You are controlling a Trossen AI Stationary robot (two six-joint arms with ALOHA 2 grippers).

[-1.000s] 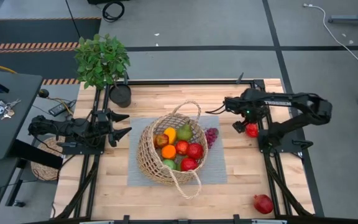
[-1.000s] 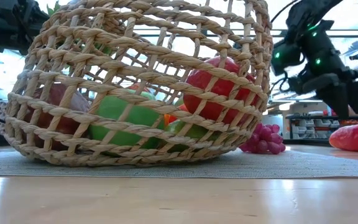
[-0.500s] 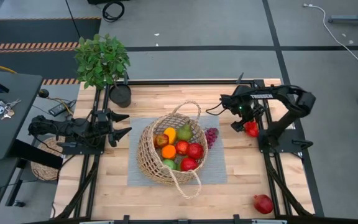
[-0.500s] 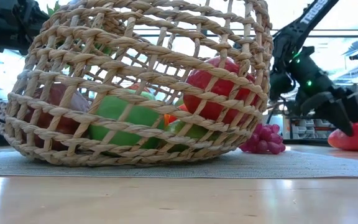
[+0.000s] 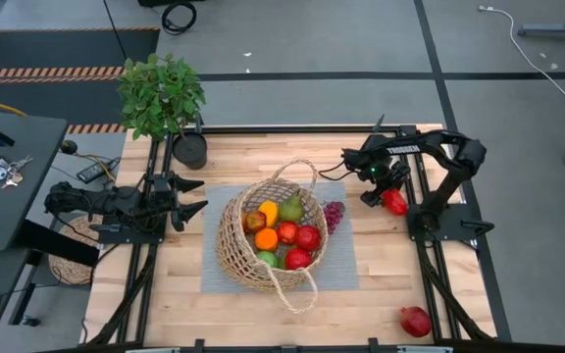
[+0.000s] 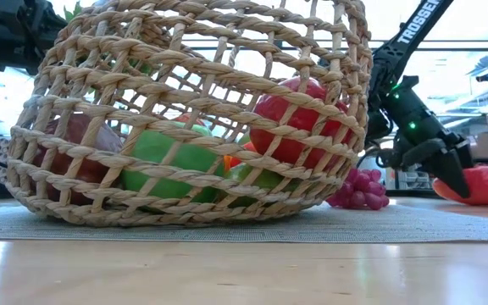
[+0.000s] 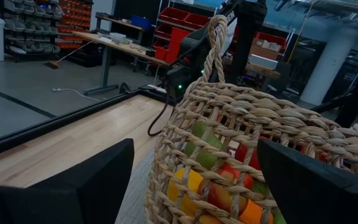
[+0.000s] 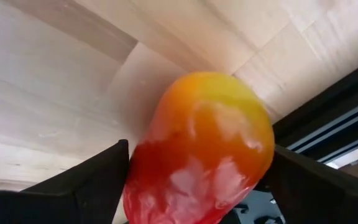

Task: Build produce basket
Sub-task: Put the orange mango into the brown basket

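Right gripper [image 8: 191,180] sits spread around a red-orange mango-like fruit [image 8: 199,146] beside the round woven wicker basket [image 5: 268,235]; left gripper [image 5: 192,196] waits spread open too.

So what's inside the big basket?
Inside the basket show an orange, a yellow pepper, a green pear, red apples and a green apple. Anything lying underneath them is covered.

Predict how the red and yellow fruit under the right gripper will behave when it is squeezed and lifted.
The fruit looks rounded and glossy, so it may slip or roll between the fingers of the right gripper, which stand open on either side. It lies loose on the bare table, so a nudge would probably move it.
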